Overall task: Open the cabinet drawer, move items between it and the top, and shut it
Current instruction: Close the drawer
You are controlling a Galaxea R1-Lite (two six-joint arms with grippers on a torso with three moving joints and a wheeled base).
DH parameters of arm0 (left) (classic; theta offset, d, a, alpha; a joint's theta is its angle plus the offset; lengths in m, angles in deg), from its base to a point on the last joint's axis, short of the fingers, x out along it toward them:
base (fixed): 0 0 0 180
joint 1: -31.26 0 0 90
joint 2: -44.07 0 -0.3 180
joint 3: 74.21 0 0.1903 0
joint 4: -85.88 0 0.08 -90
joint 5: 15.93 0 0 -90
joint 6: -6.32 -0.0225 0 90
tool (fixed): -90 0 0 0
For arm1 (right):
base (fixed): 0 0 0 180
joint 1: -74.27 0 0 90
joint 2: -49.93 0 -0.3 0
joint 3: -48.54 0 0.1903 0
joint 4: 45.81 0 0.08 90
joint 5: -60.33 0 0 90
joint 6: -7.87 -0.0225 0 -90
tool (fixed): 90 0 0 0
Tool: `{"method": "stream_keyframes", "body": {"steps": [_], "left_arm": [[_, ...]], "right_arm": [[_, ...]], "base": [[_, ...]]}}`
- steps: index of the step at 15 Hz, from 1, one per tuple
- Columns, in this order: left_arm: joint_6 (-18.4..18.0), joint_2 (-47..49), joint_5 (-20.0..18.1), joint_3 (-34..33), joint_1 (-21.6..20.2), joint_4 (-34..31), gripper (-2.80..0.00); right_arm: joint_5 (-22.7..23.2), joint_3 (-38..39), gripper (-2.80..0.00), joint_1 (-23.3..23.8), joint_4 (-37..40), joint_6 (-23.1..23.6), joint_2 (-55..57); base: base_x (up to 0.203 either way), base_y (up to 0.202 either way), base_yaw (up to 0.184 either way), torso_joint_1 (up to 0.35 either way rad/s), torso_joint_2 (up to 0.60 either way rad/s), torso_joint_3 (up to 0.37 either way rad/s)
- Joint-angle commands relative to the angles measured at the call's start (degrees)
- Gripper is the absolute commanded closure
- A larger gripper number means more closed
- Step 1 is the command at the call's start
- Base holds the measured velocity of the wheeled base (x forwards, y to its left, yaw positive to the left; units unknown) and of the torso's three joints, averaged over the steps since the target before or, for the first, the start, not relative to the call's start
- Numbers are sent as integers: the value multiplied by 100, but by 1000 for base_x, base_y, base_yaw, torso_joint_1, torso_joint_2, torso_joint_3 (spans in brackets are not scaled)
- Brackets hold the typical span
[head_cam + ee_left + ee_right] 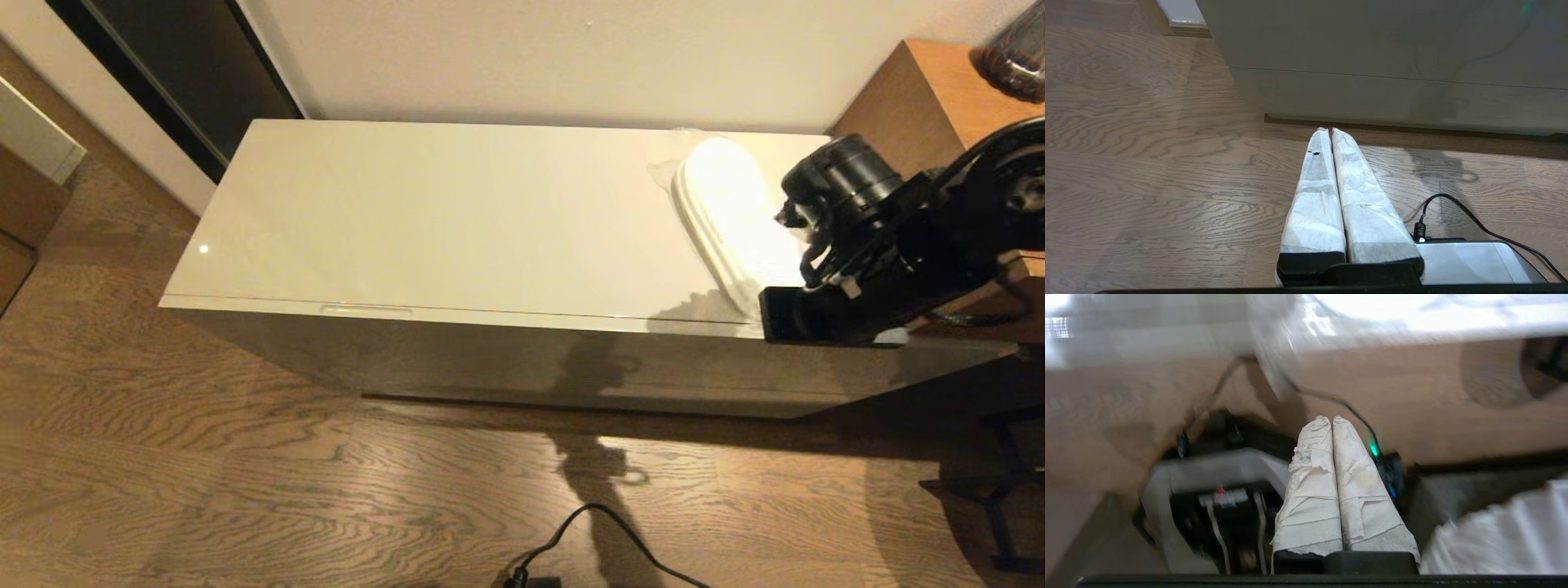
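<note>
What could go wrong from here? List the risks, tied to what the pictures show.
1. The clear-wrapped white slippers lie near the front edge of the top, right beside the right arm; a careless swing could likely knock them off.
2. The cabinet drawer is shut, and the right gripper, fingers pressed together and empty, must find a slim handle slot.
3. A black cable lies on the floor; the base might snag it.

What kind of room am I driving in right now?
Probably a home room or hallway: a low glossy cream cabinet stands against a plain wall on wood-plank flooring, wrapped white slippers lie on its top, and a taller brown wooden cabinet adjoins it.
</note>
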Motion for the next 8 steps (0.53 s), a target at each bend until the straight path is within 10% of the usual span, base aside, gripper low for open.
{"method": "stream_keyframes", "body": {"steps": [1, 8], "left_arm": [[7, 9, -2, -1, -6, 3, 0], [7, 9, -2, -1, -1, 3, 0]], "right_arm": [[-6, -143, 0, -2, 841, -13, -935], [144, -71, 0, 4, 2911, -30, -2921]], "base": [[0, 0, 0, 0, 0, 0], [0, 0, 0, 0, 0, 0]]}}
